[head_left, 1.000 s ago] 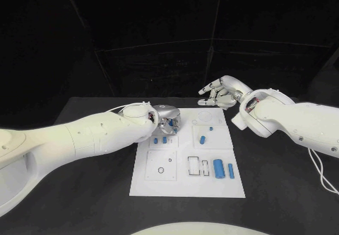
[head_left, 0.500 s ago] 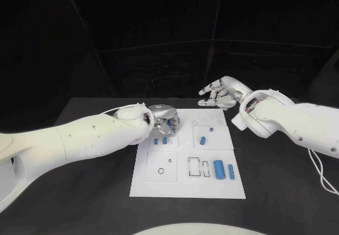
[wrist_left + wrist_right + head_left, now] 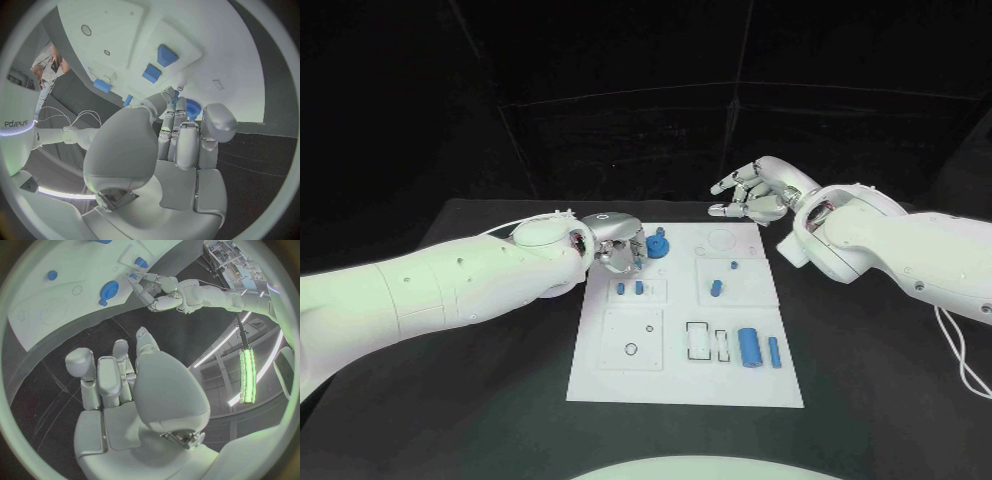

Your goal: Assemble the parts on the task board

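Head view: a black table (image 3: 459, 400) carries the white task board (image 3: 632, 385), and behind it the room is dark. The board lies in the middle, with bare black surface on all its sides; its near edge is well apart from both arms.

The left hand (image 3: 620, 250) is at the far left corner of the board, its fingers bent toward a round blue part (image 3: 656, 246) that stands there. In the left wrist view the fingertips (image 3: 179, 106) are touching or almost touching this part (image 3: 191, 107); I cannot tell if they grasp it.

The right hand (image 3: 753, 192) is raised behind the far right corner of the board, fingers apart, released, holding nothing.

Other blue parts are on the board: two small ones (image 3: 630, 288) near the left hand, a short one (image 3: 714, 288) in the middle, and a bigger cylinder (image 3: 749, 347) with a thin one (image 3: 772, 351) just beside it toward the near right.

In the left wrist view the robot body bears a word, upside down: "sharpa".
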